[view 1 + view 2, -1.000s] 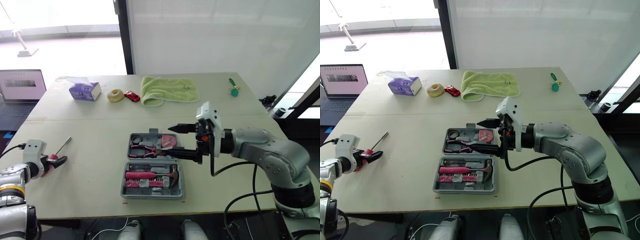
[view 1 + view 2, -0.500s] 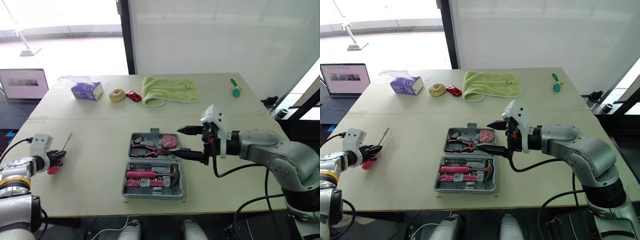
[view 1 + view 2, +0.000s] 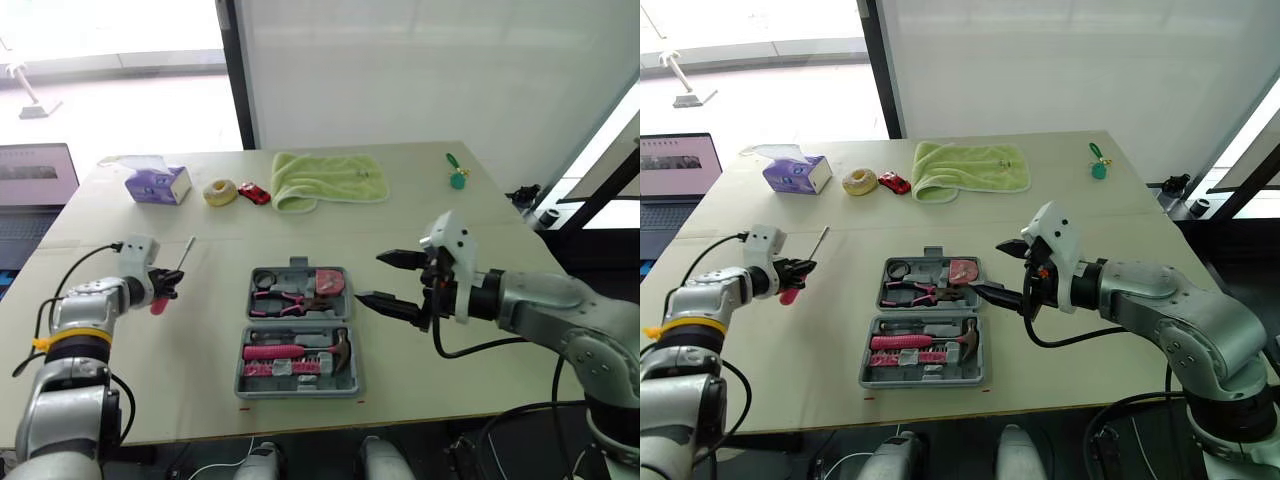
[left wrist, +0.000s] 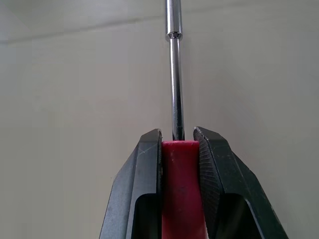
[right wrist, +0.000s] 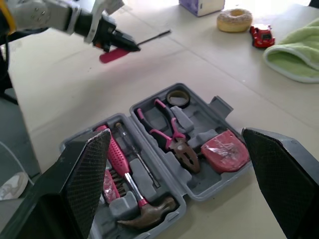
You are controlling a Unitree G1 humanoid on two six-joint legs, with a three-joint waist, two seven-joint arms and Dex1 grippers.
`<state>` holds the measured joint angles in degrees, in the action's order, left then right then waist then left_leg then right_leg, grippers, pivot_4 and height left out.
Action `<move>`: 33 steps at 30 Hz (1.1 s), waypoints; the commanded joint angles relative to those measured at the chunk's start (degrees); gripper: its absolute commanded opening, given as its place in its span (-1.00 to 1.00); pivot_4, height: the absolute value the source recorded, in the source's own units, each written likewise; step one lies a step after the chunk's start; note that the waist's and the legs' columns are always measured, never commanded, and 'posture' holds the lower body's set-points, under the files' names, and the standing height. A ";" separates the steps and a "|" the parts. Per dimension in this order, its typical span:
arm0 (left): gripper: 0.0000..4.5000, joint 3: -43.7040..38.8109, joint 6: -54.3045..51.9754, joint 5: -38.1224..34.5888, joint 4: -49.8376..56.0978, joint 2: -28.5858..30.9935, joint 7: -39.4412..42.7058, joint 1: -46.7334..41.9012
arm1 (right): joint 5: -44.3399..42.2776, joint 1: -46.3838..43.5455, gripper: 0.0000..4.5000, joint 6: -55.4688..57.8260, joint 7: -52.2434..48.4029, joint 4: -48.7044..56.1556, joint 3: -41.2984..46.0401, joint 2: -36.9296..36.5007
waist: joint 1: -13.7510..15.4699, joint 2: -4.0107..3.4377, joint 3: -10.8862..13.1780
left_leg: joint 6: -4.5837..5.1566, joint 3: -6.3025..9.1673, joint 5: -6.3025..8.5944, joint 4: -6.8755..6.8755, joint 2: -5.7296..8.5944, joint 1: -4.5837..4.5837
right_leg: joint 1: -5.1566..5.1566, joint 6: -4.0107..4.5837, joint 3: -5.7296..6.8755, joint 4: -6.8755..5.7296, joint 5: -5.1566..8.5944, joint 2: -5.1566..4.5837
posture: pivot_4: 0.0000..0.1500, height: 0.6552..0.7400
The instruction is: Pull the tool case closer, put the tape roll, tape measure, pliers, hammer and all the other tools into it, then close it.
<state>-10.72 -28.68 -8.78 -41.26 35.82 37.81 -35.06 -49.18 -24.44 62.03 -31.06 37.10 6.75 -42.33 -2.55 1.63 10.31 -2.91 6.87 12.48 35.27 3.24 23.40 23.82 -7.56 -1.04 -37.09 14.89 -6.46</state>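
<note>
The grey tool case (image 3: pixel 300 391) lies open mid-table, holding a tape roll (image 3: pixel 265 279), pink-handled pliers (image 3: pixel 285 298), a red tape measure (image 3: pixel 328 283) and a pink-handled hammer (image 3: pixel 278 351). To its left, my left gripper (image 3: pixel 163 284) is shut on the red handle of a screwdriver (image 4: pixel 178 164), whose steel shaft (image 3: pixel 185 253) points away from me. My right gripper (image 3: pixel 370 277) stands wide open just right of the case, with nothing between its fingers. The right wrist view looks down on the open case (image 5: pixel 219 104) and the held screwdriver (image 5: pixel 115 53).
Along the far edge sit a purple tissue box (image 3: pixel 158 184), a yellow ring (image 3: pixel 218 191), a red toy car (image 3: pixel 254 193), a green towel (image 3: pixel 328 178) and a small green object (image 3: pixel 457 178). A laptop (image 3: pixel 35 185) stands off the table's left end.
My left gripper has shut on the screwdriver's handle and carried it rightward toward the case. The right gripper has drawn back from over the case to its right side. The camera shifted.
</note>
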 commanded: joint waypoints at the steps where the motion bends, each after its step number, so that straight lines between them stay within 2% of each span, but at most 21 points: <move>1: -0.80 -1.89 -6.32 -3.02 13.11 -2.24 -3.31 5.78 | -1.46 0.04 1.00 -0.43 0.97 2.08 0.20 0.87 | 0.30 0.00 0.00 | 0.00 0.01 0.00 0.01 -0.01 0.01 | -0.02 0.00 -0.01 0.00 0.00 -0.03 | 1.00 0.94; 7: -0.80 -1.86 -12.51 -3.95 25.74 -6.64 -8.67 17.05 | -0.14 -1.49 1.00 -1.24 -0.67 -0.35 -2.38 -0.07 | 1.38 -0.10 -0.07 | 0.00 -0.13 0.00 0.06 0.04 -0.08 | -0.12 0.00 -0.08 0.06 0.00 -0.18 | 1.00 0.94; 11: -0.80 -4.12 -15.77 -5.07 31.74 -8.72 -12.80 21.07 | 0.19 -3.72 1.00 -1.46 -2.07 -2.14 -3.93 -0.27 | 1.47 -0.20 -0.12 | 0.00 -0.16 0.01 0.04 0.05 -0.12 | -0.15 0.00 -0.11 0.10 0.00 -0.18 | 1.00 0.94; 18: 0.71 -3.21 -17.63 -4.42 37.58 -10.24 -16.49 25.46 | 0.51 -7.40 1.00 -0.59 -3.08 -4.08 -6.00 0.09 | 1.57 -0.20 -0.13 | 0.00 -0.18 0.01 0.03 0.04 -0.18 | -0.20 0.00 -0.11 0.11 0.00 -0.16 | 1.00 0.94; 30: 0.71 -3.65 -18.40 -5.24 38.62 -11.94 -19.88 25.45 | 1.12 -9.46 1.00 -0.57 -3.85 -5.72 -7.64 0.45 | 1.67 -0.21 -0.13 | 0.00 -0.19 0.01 0.02 0.04 -0.21 | -0.23 0.00 -0.11 0.12 0.00 -0.16 | 1.00 0.94; 33: 0.12 -3.49 -17.66 -5.49 37.87 -12.14 -19.82 24.34 | 1.34 -9.54 1.00 -0.61 -3.76 -5.73 -7.77 0.74 | 1.80 -0.22 -0.14 | 0.00 -0.18 0.01 0.02 0.05 -0.22 | -0.24 0.00 -0.09 0.12 0.00 -0.16 | 1.00 0.94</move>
<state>-14.49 -45.51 -14.21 -1.42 24.17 18.12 -11.65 -47.93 -32.69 62.08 -34.66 31.03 -1.62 -41.96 -0.75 1.41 10.17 -2.91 6.69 12.48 35.30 3.30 23.18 23.57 -7.56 -1.14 -36.97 14.89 -6.62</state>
